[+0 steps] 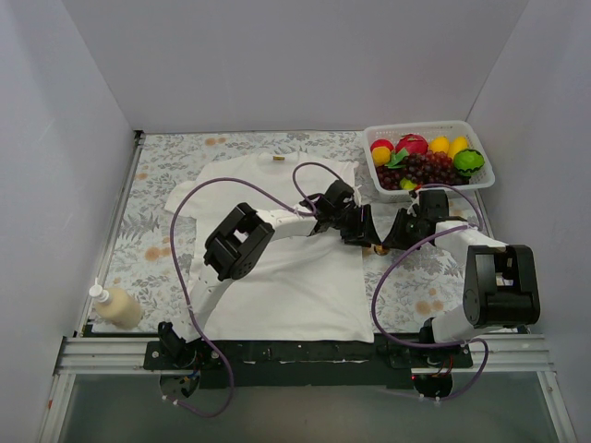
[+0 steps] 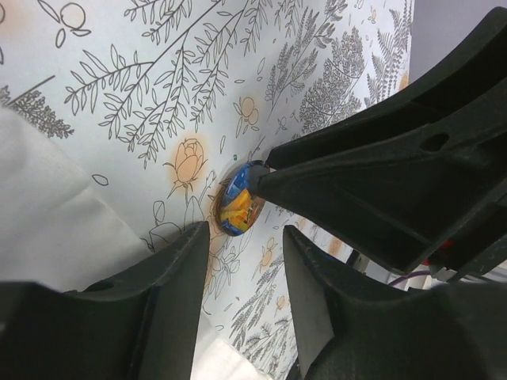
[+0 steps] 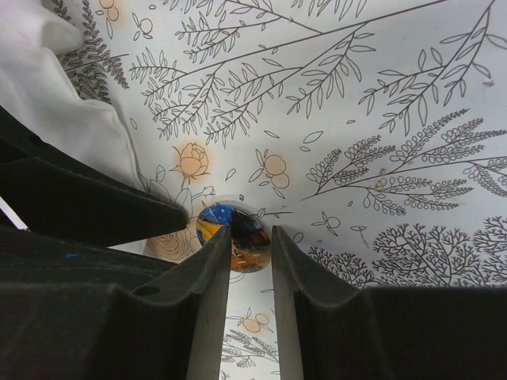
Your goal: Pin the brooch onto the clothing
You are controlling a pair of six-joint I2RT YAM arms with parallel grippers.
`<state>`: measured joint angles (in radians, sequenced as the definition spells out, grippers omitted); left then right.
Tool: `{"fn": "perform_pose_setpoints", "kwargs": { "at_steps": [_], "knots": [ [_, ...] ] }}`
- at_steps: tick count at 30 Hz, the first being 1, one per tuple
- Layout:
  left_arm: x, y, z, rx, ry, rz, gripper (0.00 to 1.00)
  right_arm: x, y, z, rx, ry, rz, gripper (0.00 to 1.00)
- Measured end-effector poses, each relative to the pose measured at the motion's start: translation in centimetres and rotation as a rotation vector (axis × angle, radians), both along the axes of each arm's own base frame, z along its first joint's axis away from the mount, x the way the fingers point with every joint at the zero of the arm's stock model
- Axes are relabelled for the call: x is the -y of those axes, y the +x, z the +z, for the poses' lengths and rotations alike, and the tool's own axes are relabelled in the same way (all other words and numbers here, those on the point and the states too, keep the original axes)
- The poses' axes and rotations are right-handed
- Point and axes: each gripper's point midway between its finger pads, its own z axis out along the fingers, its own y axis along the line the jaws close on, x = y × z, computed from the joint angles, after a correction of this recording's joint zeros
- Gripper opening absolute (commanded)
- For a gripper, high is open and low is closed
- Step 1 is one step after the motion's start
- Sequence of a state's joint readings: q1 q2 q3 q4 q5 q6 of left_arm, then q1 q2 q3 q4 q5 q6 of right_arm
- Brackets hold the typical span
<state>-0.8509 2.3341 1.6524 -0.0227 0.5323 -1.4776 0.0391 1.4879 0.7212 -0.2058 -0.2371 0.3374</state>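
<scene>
The brooch (image 1: 379, 249) is a small round badge, blue and orange, lying on the flowered cloth just right of the clothing (image 1: 277, 277), a white T-shirt spread flat. My left gripper (image 1: 362, 235) reaches it from the left. In the left wrist view this gripper (image 2: 245, 237) stands open, with the brooch (image 2: 240, 199) just past its tips. My right gripper (image 3: 250, 231) has its jaws narrowly apart over the brooch (image 3: 249, 237). One finger overlaps the badge, and whether they pinch it does not show. The right gripper's fingers (image 2: 356, 182) are over the badge's near edge in the right wrist view.
A white basket (image 1: 416, 126) of toy fruit stands at the back right, close behind the right arm. A cream squeeze bottle (image 1: 115, 309) stands at the front left. The shirt's side edge lies just left of the brooch. White walls close in three sides.
</scene>
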Motion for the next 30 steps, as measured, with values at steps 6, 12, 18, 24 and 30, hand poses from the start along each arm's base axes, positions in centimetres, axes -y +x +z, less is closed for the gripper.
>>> {"fn": "perform_pose_setpoints", "kwargs": {
  "at_steps": [6, 12, 18, 24, 30],
  "knots": [
    [0.2, -0.2, -0.5, -0.016, 0.008, -0.001, 0.35, -0.5, -0.2, -0.1, -0.002, 0.027, 0.011, 0.33],
    [0.4, -0.4, -0.5, -0.024, 0.012, -0.004, 0.29, -0.9, -0.3, -0.1, -0.002, 0.052, 0.02, 0.33],
    [0.5, -0.4, -0.9, -0.031, 0.015, -0.005, 0.11, -1.1, -0.3, 0.0, -0.005, 0.068, 0.015, 0.32],
    [0.5, -0.5, -0.9, -0.036, 0.013, -0.007, 0.0, -0.9, -0.3, 0.2, -0.002, 0.067, 0.007, 0.32],
    [0.7, -0.5, -0.6, -0.028, 0.005, -0.013, 0.0, 0.2, 0.6, 3.3, 0.083, 0.028, -0.018, 0.36]
  ]
}}
